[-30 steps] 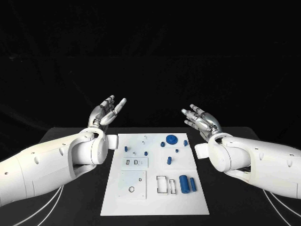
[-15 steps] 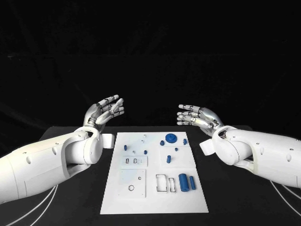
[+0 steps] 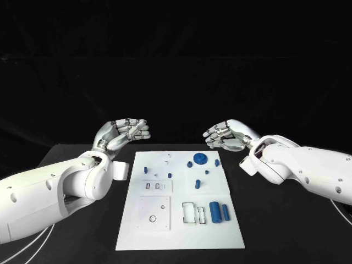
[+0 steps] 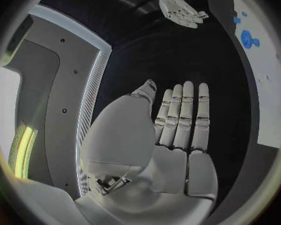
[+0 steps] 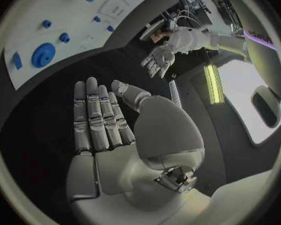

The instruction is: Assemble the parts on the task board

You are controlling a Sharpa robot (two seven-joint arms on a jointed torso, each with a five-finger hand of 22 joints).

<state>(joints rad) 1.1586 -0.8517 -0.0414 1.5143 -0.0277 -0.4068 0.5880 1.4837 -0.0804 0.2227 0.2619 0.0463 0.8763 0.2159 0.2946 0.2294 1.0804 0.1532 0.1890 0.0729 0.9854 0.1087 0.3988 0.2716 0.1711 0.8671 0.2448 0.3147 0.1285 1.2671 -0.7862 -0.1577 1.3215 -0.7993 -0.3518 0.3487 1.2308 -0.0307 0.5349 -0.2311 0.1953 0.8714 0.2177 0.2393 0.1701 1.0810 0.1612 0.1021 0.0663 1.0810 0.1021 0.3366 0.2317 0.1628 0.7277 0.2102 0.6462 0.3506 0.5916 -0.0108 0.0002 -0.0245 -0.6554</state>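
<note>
The white task board (image 3: 160, 225) lies in the middle of the black table. Blue parts rest on it: a round disc (image 3: 199, 159) at the far end, small pegs (image 3: 198, 185) in the middle, and a large cylinder (image 3: 215, 213) near the front right. My left hand (image 3: 125, 132) hovers past the board's far left corner, holding nothing. My right hand (image 3: 227, 135) hovers past the far right corner, also holding nothing. In the wrist views each hand's fingers (image 4: 184, 115) (image 5: 97, 115) lie straight and side by side. The disc (image 5: 43, 54) and board (image 4: 268, 80) show there too.
White recessed plates (image 3: 154, 212) with slots sit on the board's left half, and rectangular outlines (image 3: 190, 213) lie beside the cylinder. Black table (image 3: 295, 231) surrounds the board on both sides. Each wrist view also shows the opposite hand (image 4: 178, 6) (image 5: 158, 59).
Both hands have leaned their fingers inward toward each other. They have drawn closer together over the board's far edge as the arms reached forward.
</note>
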